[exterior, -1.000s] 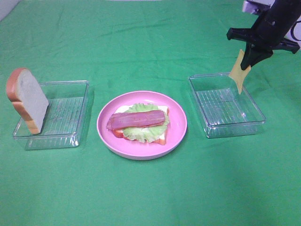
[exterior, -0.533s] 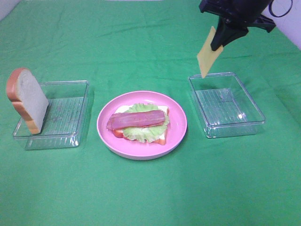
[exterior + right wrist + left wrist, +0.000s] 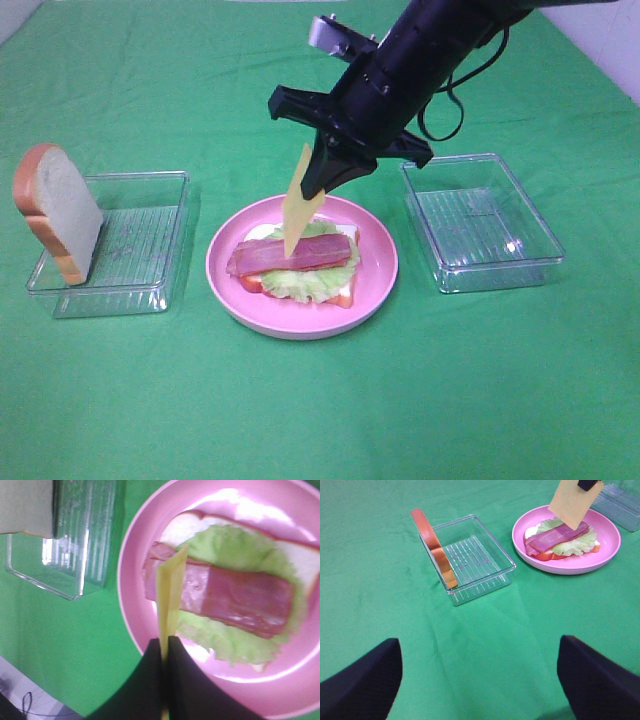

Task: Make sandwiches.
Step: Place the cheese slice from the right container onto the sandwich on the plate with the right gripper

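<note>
the right claw (image 3: 325, 182) is pressed together on the upper corner of a yellow-orange cheese slice (image 3: 298, 200), which is pinched between the black fingertips (image 3: 150, 672) and hangs corner-down beneath them. directly under this claw a round pink plate (image 3: 225, 285) is found, and on it an open sandwich is laid: a white bread base (image 3: 346, 294), a green lettuce leaf (image 3: 310, 283) over it, and a pink-red bacon strip (image 3: 292, 253) on top. the lower corner of the cheese slice is seen over the bacon strip, near one of its ends; whether the two are touching cannot be told. just beside the claw, on the right arm's own side, a clear plastic tray (image 3: 500, 262) is set on the green cloth (image 3: 320, 420). beyond the plate from the claw, well apart from it, a second clear tray (image 3: 140, 176) is placed, and a bread slice (image 3: 55, 210) with an orange-brown crust is propped upright at its outer end. the left claw (image 3: 477, 645) is spread wide, with its two dark fingers (image 3: 365, 685) far apart over bare cloth and nothing held between them; the second tray lies ahead of it, with the plate further off to one side.
</note>
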### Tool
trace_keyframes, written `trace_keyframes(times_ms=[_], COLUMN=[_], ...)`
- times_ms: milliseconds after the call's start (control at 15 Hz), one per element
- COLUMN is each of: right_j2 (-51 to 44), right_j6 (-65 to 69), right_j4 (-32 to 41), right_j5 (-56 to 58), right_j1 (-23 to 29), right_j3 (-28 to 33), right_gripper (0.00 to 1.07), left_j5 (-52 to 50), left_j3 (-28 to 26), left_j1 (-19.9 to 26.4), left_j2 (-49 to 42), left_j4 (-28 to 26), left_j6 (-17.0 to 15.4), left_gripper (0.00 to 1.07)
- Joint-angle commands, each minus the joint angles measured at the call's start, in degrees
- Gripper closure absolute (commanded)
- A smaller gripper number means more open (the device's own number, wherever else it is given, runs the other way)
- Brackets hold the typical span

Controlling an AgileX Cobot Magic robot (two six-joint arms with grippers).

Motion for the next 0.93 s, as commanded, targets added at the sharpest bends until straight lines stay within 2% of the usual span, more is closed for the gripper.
trace_keyframes(times_ms=[67, 533, 933], right_j2=[0.0, 5.4, 6.0], right_j6=[-4.3, -5.2, -1.1], right_j4=[7.8, 13.4, 5.3], right_j5=[-5.9, -11.1, -10.1], right_j1=[2.0, 2.6, 0.5], right_j3=[3.6, 4.2, 4.2], right_gripper=[1.07, 1.07, 1.07], left_j5=[-0.7, -0.7, -0.7], left_j3=[0.1, 0.1, 0.1], left_j1=[-0.2, -0.2, -0.2], left_j2=[-1.3, -1.3, -1.3], left_j4=[-0.3, -0.3, -0.3], left_j6=[-0.4, -0.4, -0.4], left_gripper=[0.26, 0.26, 0.26])
